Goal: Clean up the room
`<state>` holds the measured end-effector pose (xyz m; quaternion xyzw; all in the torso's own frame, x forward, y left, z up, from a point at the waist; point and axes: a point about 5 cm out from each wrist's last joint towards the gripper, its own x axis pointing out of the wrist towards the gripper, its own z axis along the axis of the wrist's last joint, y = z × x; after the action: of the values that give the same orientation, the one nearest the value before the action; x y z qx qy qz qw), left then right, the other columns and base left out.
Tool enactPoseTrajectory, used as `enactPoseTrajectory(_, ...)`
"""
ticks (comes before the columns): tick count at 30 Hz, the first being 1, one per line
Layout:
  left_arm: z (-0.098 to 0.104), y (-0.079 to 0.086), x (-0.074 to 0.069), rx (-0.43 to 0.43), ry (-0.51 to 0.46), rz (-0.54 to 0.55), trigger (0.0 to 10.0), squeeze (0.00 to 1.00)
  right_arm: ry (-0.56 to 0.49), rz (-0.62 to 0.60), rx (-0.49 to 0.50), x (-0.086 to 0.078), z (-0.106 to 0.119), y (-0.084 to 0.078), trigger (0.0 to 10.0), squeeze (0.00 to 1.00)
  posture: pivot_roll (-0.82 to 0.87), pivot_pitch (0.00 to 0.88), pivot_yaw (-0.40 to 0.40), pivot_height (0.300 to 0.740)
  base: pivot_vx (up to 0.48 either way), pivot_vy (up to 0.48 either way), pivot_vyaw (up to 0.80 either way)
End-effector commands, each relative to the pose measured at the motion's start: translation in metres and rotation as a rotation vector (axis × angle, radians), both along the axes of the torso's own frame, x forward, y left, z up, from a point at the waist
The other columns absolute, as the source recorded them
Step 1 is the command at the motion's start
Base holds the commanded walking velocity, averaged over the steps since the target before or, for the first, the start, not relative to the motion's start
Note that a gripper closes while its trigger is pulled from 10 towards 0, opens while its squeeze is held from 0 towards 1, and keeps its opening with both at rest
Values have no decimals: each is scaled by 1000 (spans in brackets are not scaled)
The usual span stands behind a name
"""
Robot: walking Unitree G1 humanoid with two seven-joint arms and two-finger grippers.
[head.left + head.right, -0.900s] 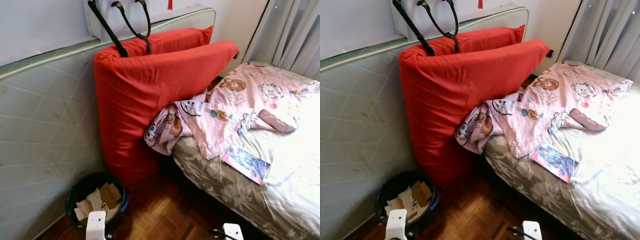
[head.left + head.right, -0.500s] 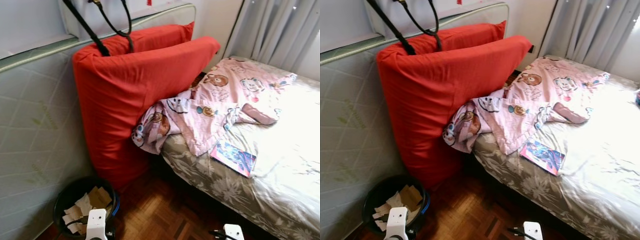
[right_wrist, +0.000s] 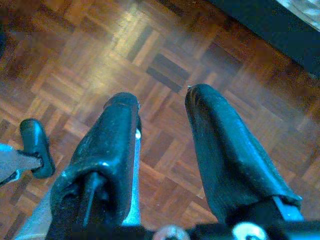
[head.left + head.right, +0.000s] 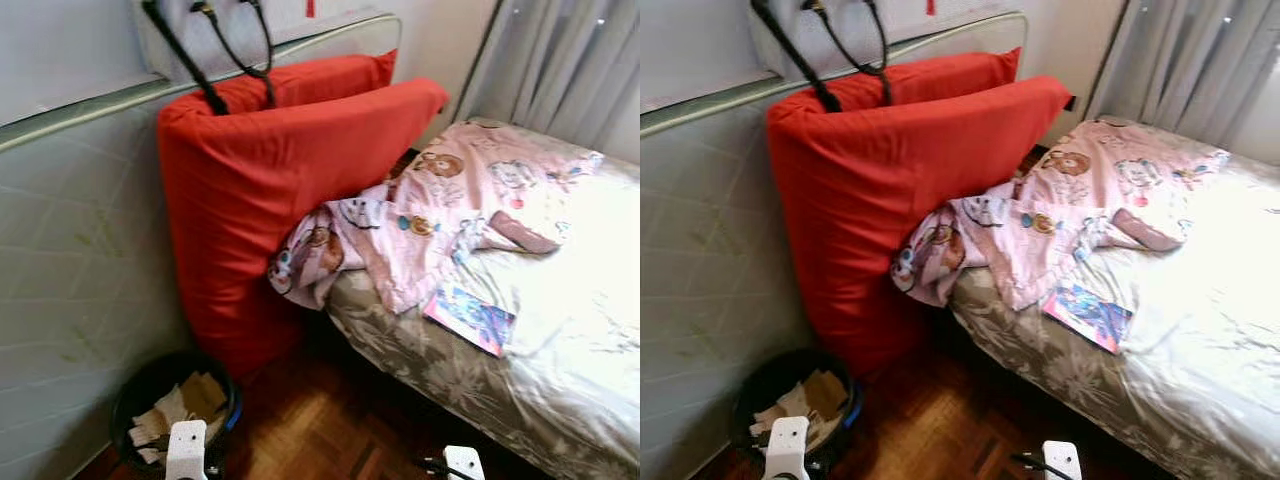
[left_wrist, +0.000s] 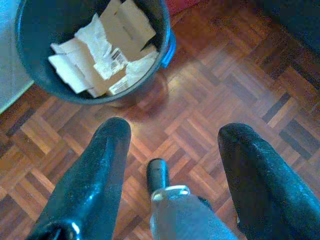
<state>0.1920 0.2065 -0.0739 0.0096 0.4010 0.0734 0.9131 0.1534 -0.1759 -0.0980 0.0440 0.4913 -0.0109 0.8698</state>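
Left eye view takes in a corner of a bedroom: one big red folded mattress stands on edge, leaning against a pale quilted mattress propped along the wall, and the black straps of a white bag hang down over the red mattress's top edge. Beside the red mattress is a bed with a grey floral-patterned sheet, and a crumpled pink cartoon-print blanket lies over its near corner, one end spilling off the edge against the red mattress. A thin, colourful glossy booklet lies flat on the sheet just beside the blanket's hem. Grey curtains hang behind the far side of the bed. On the dark wood parquet floor, at the foot of the red mattress and close to the quilted one, stands a round black waste bin holding torn brown cardboard and white paper scraps. In the left wrist view, the left gripper hangs low over the parquet just beside that bin, its two black fingers spread wide with nothing between them. In the right wrist view, the right gripper hangs above bare parquet, its fingers parted by a narrow gap and empty.
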Motion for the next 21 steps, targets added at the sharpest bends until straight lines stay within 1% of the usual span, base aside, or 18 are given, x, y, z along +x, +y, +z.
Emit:
enactPoseTrajectory(1, 26, 4, 49, 14, 22, -89, 10000, 0, -129, -160, 47, 45, 24, -30, 10000, 0, 53, 0, -90, 740, 0, -480, -738)
enactPoseTrajectory(2, 26, 4, 49, 14, 22, -89, 10000, 0, -129, -160, 47, 45, 24, -30, 10000, 0, 53, 0, -90, 740, 0, -480, -738)
enactPoseTrajectory(5, 26, 5, 49, 14, 21, -88, 10000, 0, -140, -163, 45, 46, 25, -30, 10000, 0, 53, 0, -86, 740, 0, -440, 0)
enactPoseTrajectory(16, 27, 5, 49, -7, 2, -57, 10000, 0, -146, -165, 43, 47, 25, -30, 10000, 0, 54, 0, -85, 740, 0, 0, 0)
enactPoseTrajectory(21, 26, 5, 49, -13, 9, -56, 10000, 0, -146, -164, 47, 47, 25, -29, 10000, 0, 52, 0, -82, 740, 0, 0, 0)
